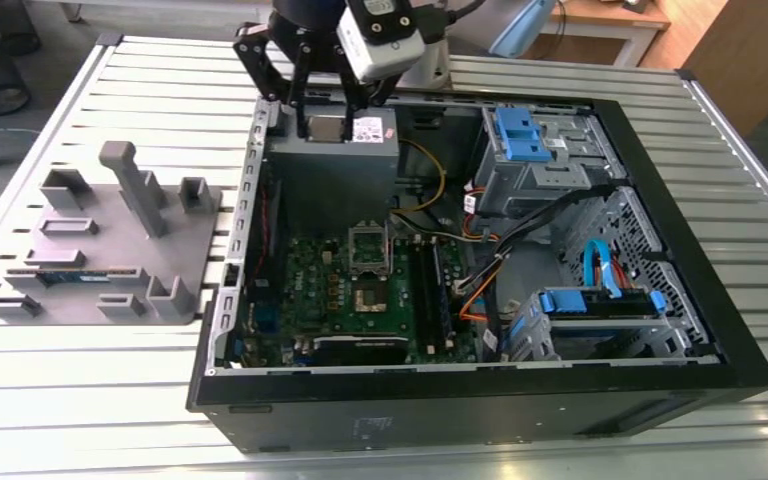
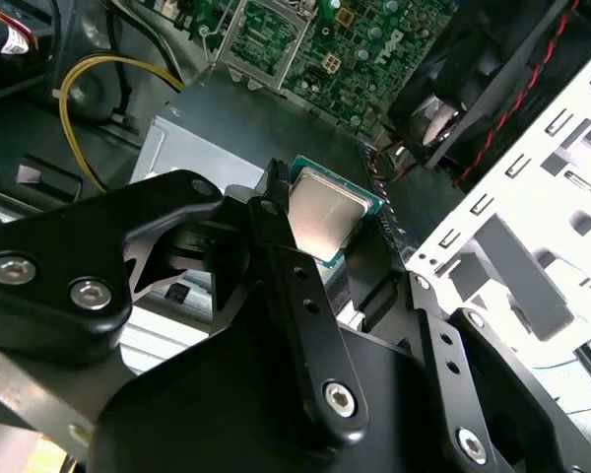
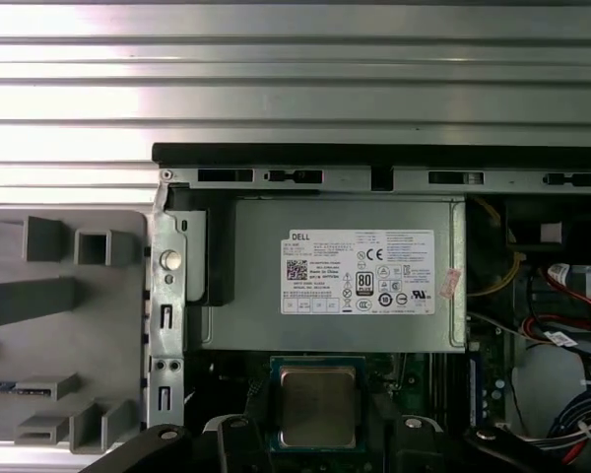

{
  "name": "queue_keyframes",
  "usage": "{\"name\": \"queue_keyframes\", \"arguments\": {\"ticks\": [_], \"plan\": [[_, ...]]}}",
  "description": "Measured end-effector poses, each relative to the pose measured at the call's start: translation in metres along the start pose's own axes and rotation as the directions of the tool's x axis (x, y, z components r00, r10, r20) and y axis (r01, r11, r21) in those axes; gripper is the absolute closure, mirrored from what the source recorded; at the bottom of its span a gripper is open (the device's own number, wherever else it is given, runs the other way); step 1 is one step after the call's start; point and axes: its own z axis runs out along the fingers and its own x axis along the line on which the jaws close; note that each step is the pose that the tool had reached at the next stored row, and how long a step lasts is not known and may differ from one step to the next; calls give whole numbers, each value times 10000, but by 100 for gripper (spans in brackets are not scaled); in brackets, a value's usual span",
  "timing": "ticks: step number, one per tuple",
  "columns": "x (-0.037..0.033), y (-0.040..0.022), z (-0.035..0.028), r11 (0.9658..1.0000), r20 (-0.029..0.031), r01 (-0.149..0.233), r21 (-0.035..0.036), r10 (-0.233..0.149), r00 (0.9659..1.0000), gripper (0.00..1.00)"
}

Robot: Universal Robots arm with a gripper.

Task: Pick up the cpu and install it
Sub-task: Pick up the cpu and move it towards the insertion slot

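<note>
Tool (image 2: 327,225) clamping cpu (image 2: 320,207), above power supply (image 3: 251,296)

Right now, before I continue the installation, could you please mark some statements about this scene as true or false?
1. The gripper holds the cpu between its fingers. True.
2. The cpu already sits in the motherboard socket. False: it is held in the air next to the power supply, away from the socket.
3. The computer case lies on its side with its inside open to view. True.
4. The grey parts holder lies at the exterior view's right of the case. False: it lies at the exterior view's left.
5. The power supply carries a white label. True.
</note>
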Motion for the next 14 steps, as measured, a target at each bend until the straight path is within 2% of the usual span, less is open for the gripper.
{"name": "queue_keyframes", "arguments": {"ticks": [12,14], "plan": [[-243,2,-2,10000,-40,-4,0,4,10000,53],[-267,2,-3,10000,-43,-2,1,2,10000,53]]}}
